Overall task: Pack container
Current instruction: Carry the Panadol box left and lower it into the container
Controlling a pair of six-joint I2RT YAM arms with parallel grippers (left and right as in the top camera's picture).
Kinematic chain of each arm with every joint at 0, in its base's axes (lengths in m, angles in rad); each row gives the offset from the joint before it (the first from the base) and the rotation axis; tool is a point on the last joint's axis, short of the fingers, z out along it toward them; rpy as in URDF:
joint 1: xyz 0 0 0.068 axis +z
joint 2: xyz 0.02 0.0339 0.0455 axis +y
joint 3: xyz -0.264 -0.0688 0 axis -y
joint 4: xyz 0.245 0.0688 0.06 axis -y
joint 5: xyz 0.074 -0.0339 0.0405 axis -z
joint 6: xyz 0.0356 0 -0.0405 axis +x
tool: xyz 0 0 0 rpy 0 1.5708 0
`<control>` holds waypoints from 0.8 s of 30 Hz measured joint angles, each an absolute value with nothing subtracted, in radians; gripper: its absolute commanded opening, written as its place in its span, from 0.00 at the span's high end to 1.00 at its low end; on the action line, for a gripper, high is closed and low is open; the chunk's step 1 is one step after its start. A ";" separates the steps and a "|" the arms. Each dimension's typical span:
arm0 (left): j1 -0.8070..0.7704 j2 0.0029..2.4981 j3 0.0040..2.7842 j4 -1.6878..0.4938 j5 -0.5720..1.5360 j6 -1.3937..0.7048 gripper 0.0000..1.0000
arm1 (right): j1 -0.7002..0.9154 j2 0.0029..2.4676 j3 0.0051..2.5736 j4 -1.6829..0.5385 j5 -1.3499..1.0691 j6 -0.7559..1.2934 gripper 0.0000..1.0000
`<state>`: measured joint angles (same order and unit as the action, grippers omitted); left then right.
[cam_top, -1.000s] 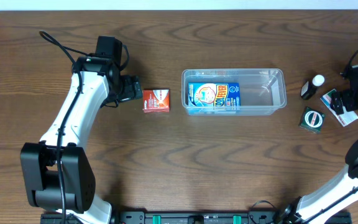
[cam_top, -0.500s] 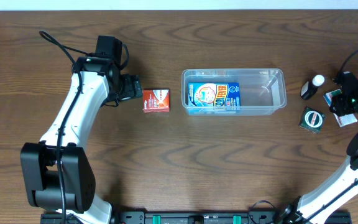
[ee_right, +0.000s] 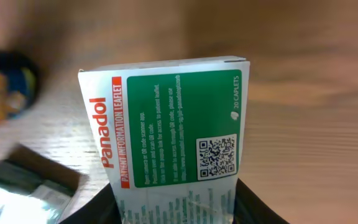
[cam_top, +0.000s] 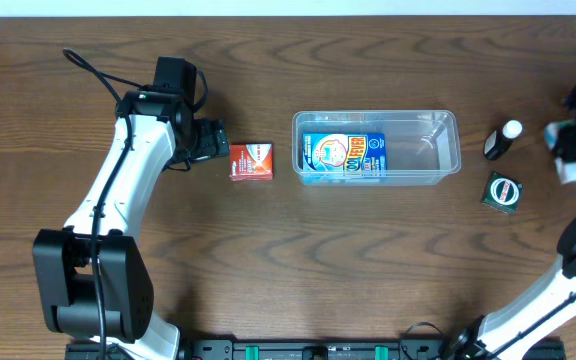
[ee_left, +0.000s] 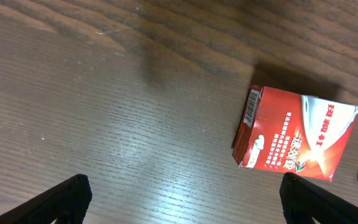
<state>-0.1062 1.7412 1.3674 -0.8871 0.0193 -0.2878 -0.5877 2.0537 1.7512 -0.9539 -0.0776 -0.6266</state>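
The clear plastic container (cam_top: 438, 150) stands at the table's middle with a blue packet (cam_top: 343, 155) lying in its left half. My right gripper (cam_top: 574, 150) is at the far right edge, shut on a white and green Panadol box (ee_right: 166, 124), which is raised off the wood between its dark fingers (ee_right: 257, 208). A red box (cam_top: 252, 161) lies flat, left of the container. My left gripper (cam_top: 215, 141) hovers just left of it, open, and the red box (ee_left: 297, 134) sits ahead of its right fingertip (ee_left: 328, 199), not between the fingers.
A small dark bottle with a white cap (cam_top: 501, 140) stands right of the container. A square dark green box lies in front of it.
The right gripper has shut on the Panadol box and lifted it off the table, shifting a little right. The left arm and red box have not moved.
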 measured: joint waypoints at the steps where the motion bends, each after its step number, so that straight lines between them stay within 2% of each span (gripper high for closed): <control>1: -0.106 1.741 1.367 -0.887 0.019 -0.288 0.02 | -0.585 2.025 1.782 -0.972 -0.084 -0.619 0.63; 7: -0.106 1.741 1.367 -0.886 0.019 -0.288 0.02 | -0.475 1.815 1.929 -1.029 -0.151 -0.601 0.71; 12: -0.106 1.741 1.367 -0.881 0.019 -0.288 0.02 | -0.195 1.685 1.964 -1.036 -0.189 -0.627 0.68; 18: -0.106 1.741 1.367 -0.881 0.019 -0.288 0.02 | 0.129 1.721 1.953 -1.047 -0.209 -0.699 0.67; 24: -0.106 1.741 1.367 -0.881 0.020 -0.288 0.02 | 0.329 1.836 1.950 -1.090 -0.197 -0.780 0.66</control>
<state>-0.1062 1.7412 1.3674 -0.8810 0.0196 -0.2882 0.3286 1.8362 1.9499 -1.0897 -0.1974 -0.7795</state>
